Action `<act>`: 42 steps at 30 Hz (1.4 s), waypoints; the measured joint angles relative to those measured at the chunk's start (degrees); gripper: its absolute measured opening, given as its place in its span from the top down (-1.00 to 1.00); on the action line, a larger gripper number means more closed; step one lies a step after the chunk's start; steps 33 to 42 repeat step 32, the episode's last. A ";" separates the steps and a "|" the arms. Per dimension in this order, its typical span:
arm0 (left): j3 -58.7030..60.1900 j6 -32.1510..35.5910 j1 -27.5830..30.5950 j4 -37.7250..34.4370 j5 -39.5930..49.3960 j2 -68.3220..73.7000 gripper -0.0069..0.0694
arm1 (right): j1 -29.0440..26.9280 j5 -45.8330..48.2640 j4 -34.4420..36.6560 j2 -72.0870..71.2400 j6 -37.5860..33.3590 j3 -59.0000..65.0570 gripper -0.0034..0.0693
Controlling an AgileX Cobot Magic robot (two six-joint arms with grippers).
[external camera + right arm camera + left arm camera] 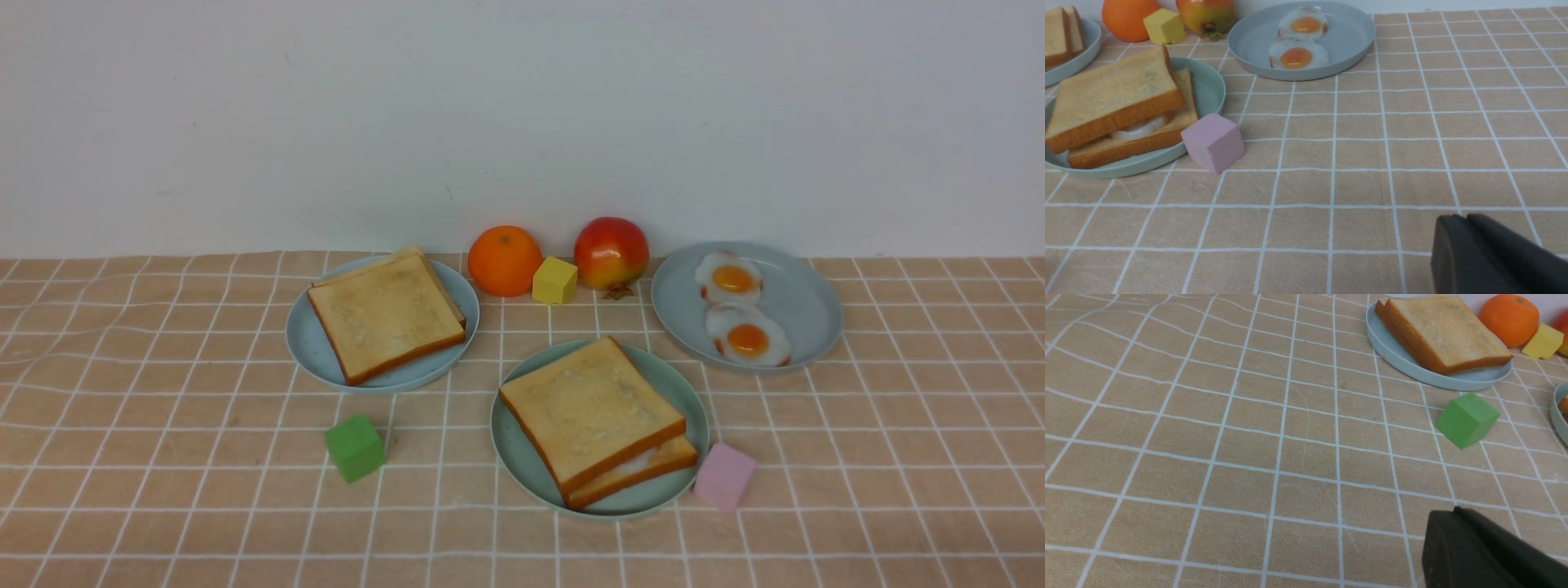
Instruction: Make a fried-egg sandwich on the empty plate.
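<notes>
On mint plate [1210, 87], fried-egg sandwich [1114, 106], seemingly well beyond right gripper [1457, 249]

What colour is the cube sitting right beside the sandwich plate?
Pale pink. The cube rests against the mint-green plate's rim, clearest in the right wrist view.

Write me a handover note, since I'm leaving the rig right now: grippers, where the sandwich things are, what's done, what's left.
Left gripper: shut, empty, low over bare tablecloth.
Right gripper: looks shut, holds nothing, away from the plates.
Fried-egg sandwich: two toast slices with egg white showing between them, on the mint-green plate; top slice sits skewed.
Spare toast stack is on the left blue plate; two eggs on the right blue plate.
Done: the sandwich looks assembled.
Left: probably nothing, perhaps square the top slice.
</notes>
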 joint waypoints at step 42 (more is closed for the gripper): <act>0.00 -0.02 0.00 0.12 0.00 0.00 0.79 | 0.00 0.00 0.00 0.00 0.00 0.00 0.68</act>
